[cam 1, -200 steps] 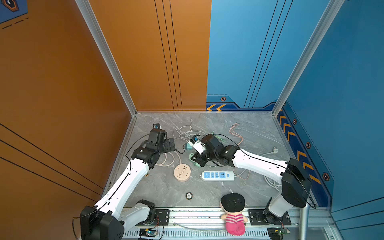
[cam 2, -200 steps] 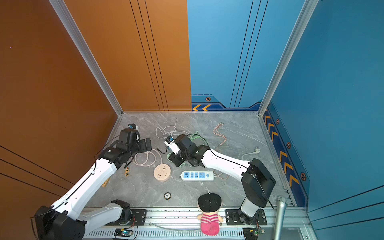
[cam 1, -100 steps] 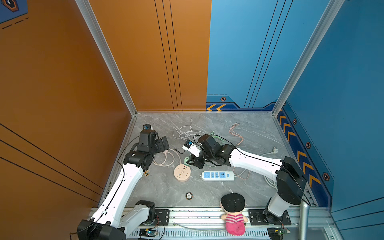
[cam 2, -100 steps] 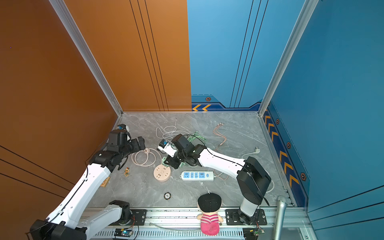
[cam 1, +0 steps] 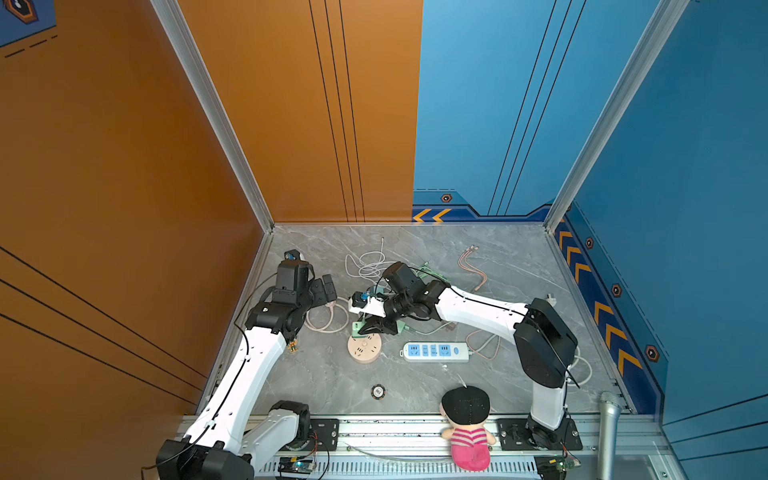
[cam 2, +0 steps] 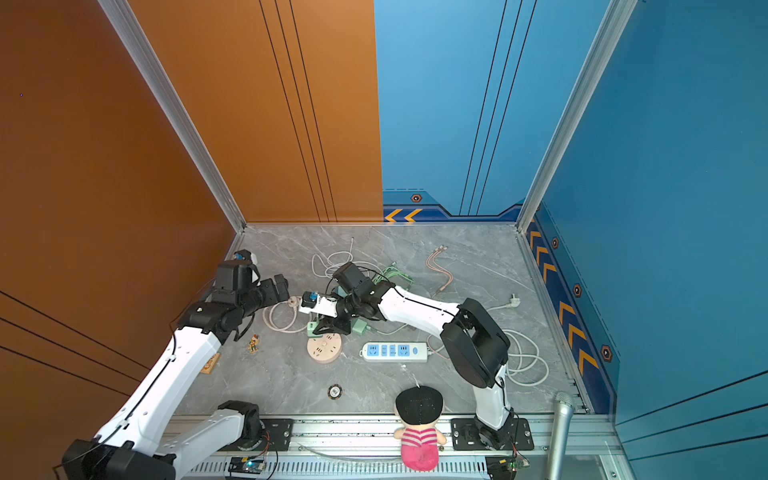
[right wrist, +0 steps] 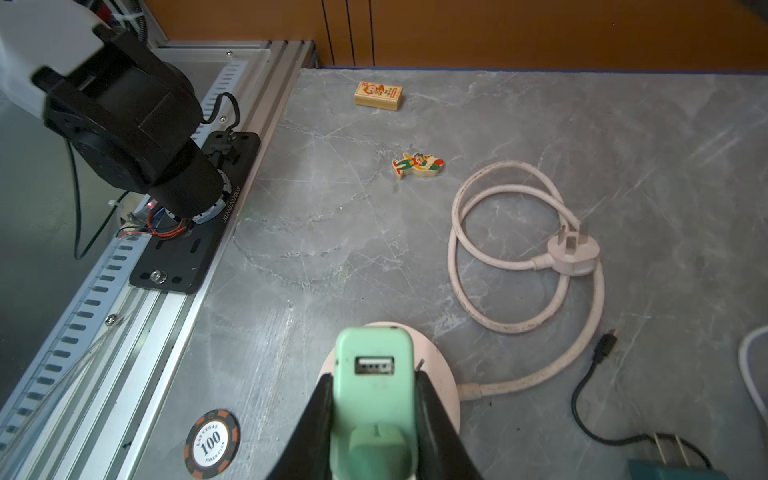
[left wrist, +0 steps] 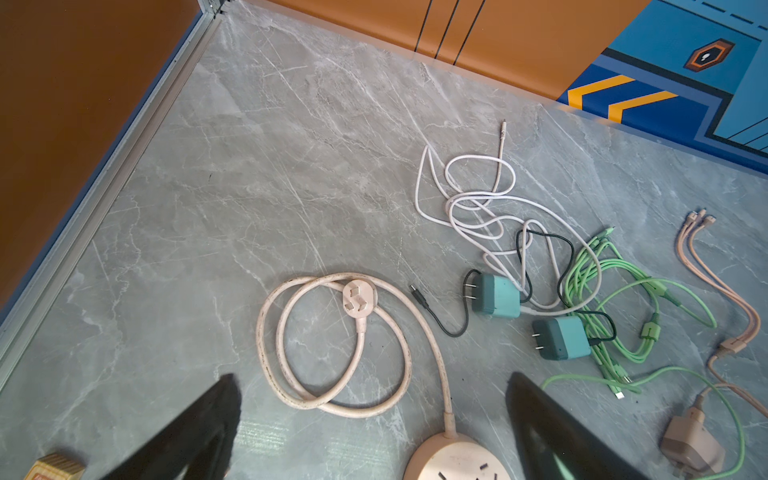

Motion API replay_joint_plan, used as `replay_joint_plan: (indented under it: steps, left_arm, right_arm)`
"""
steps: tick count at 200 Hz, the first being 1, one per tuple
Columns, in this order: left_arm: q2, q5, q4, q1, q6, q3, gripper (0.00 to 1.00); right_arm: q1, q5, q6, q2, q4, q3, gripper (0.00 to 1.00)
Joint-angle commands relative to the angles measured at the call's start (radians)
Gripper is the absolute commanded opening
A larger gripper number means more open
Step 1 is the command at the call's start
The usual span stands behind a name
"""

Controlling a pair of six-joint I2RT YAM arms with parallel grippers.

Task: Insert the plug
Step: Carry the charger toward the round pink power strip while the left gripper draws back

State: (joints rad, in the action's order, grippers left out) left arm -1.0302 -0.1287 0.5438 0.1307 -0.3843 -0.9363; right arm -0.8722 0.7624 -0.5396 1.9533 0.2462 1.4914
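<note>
My right gripper (right wrist: 374, 376) is shut on a mint-green USB plug (right wrist: 374, 399), its fingers (right wrist: 432, 415) pressing both sides. It hangs just above the round pink socket (right wrist: 442, 374). In both top views the plug (cam 1: 356, 329) (cam 2: 312, 328) sits at the far edge of that socket (cam 1: 365, 350) (cam 2: 324, 350). My left gripper (left wrist: 372, 380) (cam 1: 326, 289) is open and holds nothing. It hovers over the socket's coiled pink cord (left wrist: 332, 399), whose three-pin end (left wrist: 358, 299) lies face up.
A white-and-blue power strip (cam 1: 434, 351) lies right of the round socket. Two teal chargers (left wrist: 496, 295), white, green and pink cables (left wrist: 469, 199) clutter the far middle. A poker chip (right wrist: 212, 440), a wooden figure (right wrist: 417, 164), a small block (right wrist: 378, 95) and a doll (cam 1: 467, 428) lie nearer the front rail.
My right gripper has carried the green plug to the left, over to the round socket. My left arm has moved only slightly towards the left wall, still open.
</note>
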Motion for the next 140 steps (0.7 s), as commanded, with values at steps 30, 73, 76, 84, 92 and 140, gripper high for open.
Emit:
replay_joint_plan:
  steps: [30,73,76,84,92,140]
  left_arm:
    - [0.004,0.034,0.020,-0.024,0.023,0.033,1.00]
    - [-0.018,0.117,0.061,-0.025,-0.051,0.034,0.67]
    - [-0.015,0.118,0.070,-0.025,-0.061,0.034,0.62]
    - [-0.005,0.126,0.089,-0.018,-0.078,0.035,0.54]
    - [0.003,0.124,0.105,0.000,-0.092,0.033,0.50]
    - [0.012,0.056,0.221,0.110,-0.149,-0.007,0.49]
  right_arm:
    - [0.050,0.181,-0.100,0.090,0.039,0.119,0.00]
    - [0.058,0.134,-0.114,0.068,0.057,0.072,0.00]
    - [0.057,0.125,-0.116,0.064,0.057,0.065,0.00]
    - [0.058,0.100,-0.125,0.051,0.058,0.047,0.00]
    - [0.058,0.073,-0.134,0.037,0.064,0.028,0.00]
    - [0.047,-0.106,0.064,-0.068,0.090,-0.053,0.00]
